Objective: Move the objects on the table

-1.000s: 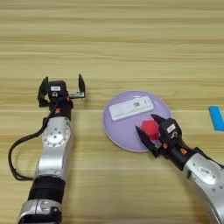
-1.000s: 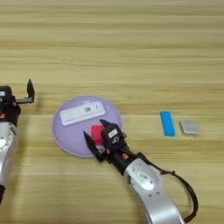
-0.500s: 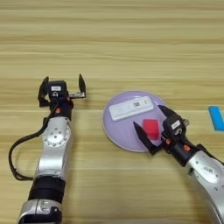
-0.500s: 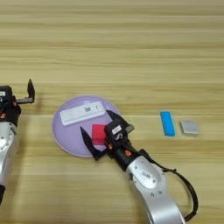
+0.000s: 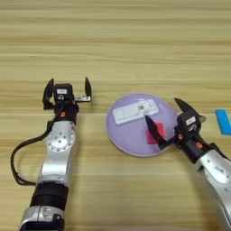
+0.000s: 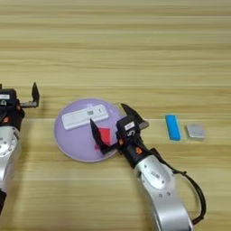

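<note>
A round lilac plate (image 5: 126, 135) lies on the table (image 5: 113, 40) with a slim white device (image 5: 135, 111) on its far half. The small red cube (image 5: 160, 127) rests on the plate's right part. My right gripper (image 5: 168, 118) stands open around the cube, one black finger lying across the cube's left side and the other out past the plate's right rim. My left gripper (image 5: 66, 90) is open and empty, held above the table left of the plate.
A blue bar (image 6: 171, 126) and a small grey square (image 6: 195, 131) lie on the table right of the plate. My left arm runs down the left side with a black cable looping beside it.
My right gripper was shut on the red cube above the plate's right edge; it has opened, and the cube now sits on the plate. The left arm has moved slightly right.
</note>
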`<action>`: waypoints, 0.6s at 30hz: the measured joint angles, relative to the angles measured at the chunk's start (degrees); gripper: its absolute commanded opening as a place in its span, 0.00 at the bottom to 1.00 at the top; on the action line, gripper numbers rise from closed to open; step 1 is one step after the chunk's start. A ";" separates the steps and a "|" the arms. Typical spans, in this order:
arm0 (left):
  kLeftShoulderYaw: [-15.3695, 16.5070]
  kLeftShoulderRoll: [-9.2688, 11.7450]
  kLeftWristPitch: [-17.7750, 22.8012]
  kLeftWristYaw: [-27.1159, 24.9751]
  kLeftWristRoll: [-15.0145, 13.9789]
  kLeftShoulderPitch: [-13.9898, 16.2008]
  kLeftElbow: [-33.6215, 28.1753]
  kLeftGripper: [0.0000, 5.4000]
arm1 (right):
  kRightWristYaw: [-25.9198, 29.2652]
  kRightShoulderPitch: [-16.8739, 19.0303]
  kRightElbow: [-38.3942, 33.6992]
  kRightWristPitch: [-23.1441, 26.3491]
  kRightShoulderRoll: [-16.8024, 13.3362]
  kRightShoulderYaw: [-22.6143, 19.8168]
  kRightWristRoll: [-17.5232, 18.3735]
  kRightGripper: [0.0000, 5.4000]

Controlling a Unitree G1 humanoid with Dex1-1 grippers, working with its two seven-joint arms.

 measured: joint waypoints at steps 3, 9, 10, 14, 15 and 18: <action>-1.32 -0.02 -0.19 -1.04 0.65 0.26 -0.05 1.00 | -2.14 -1.08 1.29 -2.18 0.49 -2.55 -0.03 0.99; -2.61 -0.05 -0.45 -2.69 0.66 0.72 -1.02 1.00 | -3.65 -2.14 3.81 -3.72 0.96 -5.15 0.04 0.99; -2.82 -0.04 -0.46 -3.23 0.65 0.79 -1.16 1.00 | -3.65 -2.25 4.31 -4.15 1.03 -5.13 0.01 0.99; -3.68 -0.14 -0.47 -5.05 0.39 0.90 -1.50 1.00 | -3.74 -3.06 7.22 -4.58 1.27 -5.13 -0.15 0.99; -3.79 -0.16 -0.47 -5.67 0.18 0.95 -1.64 1.00 | -3.86 -3.48 7.91 -4.64 1.27 -5.24 -0.18 0.99; -4.11 -0.21 -0.41 -7.26 -0.53 1.12 -1.88 1.00 | -4.40 -4.52 8.96 -4.73 1.26 -5.86 -0.14 0.99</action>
